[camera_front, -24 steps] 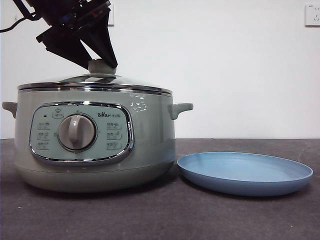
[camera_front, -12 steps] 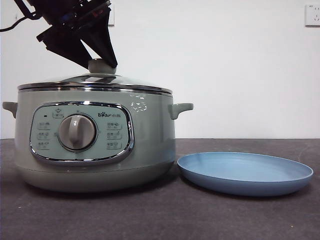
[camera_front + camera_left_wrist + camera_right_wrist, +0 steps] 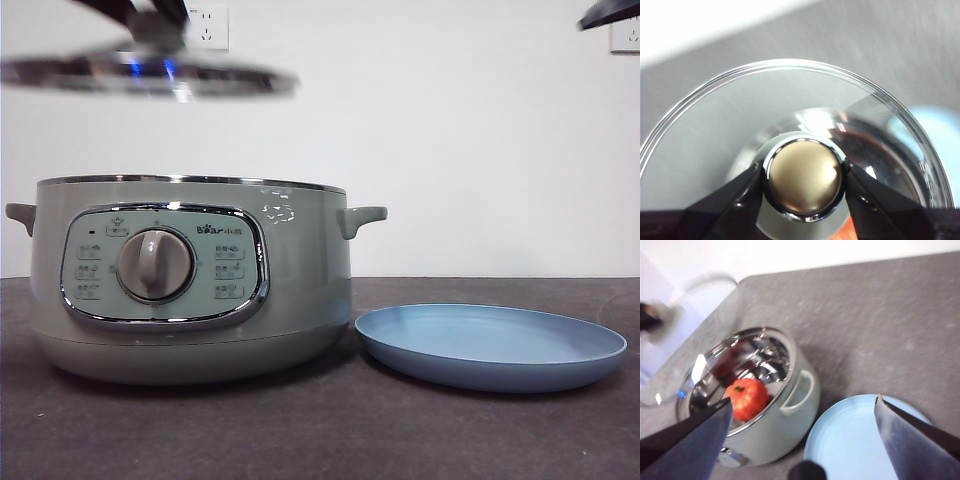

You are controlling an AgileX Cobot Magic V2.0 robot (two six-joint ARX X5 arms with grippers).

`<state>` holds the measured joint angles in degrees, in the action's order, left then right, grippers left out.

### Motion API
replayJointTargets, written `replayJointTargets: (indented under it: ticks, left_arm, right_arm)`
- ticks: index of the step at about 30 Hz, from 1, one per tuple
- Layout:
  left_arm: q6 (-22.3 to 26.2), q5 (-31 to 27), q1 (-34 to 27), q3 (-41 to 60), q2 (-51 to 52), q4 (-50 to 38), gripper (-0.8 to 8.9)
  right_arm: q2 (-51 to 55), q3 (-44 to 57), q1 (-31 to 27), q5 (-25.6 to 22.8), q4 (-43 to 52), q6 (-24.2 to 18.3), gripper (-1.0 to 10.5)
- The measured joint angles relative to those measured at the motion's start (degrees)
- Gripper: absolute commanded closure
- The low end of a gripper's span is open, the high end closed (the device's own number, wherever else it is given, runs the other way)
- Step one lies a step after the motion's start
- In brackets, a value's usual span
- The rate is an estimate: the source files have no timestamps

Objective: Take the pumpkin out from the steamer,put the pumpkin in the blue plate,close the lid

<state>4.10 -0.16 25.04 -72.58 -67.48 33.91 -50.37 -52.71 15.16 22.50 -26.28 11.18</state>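
The left gripper (image 3: 805,182) is clamped on the knob of the domed glass lid (image 3: 150,75), held in the air above the open sage-green steamer (image 3: 190,280); the orange-red pumpkin (image 3: 745,398) sits inside; the light-blue plate (image 3: 490,345) lies beside; the right gripper (image 3: 802,427) hangs overhead, jaws wide apart.

Motion-blurred lid (image 3: 150,75), pumpkin (image 3: 746,398) half hidden

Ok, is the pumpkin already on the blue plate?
No: in the right wrist view the pumpkin sits inside the open steamer, and the blue plate beside it holds nothing.
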Motion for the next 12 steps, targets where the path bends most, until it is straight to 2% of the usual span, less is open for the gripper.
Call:
replayJointTargets:
  ticks: [8,12]
  left_arm:
    - [0.0,-12.0,0.0,-0.1,11.8,4.6,8.23]
    - [0.0,-16.1,0.0,-0.1,16.9,7.6,8.23]
  right_arm:
    - [-14.8,-8.7,12.0,0.0,0.0,-1.0,4.6]
    - [-23.5,-16.0,18.7,-0.1,-1.6,-2.7,4.0]
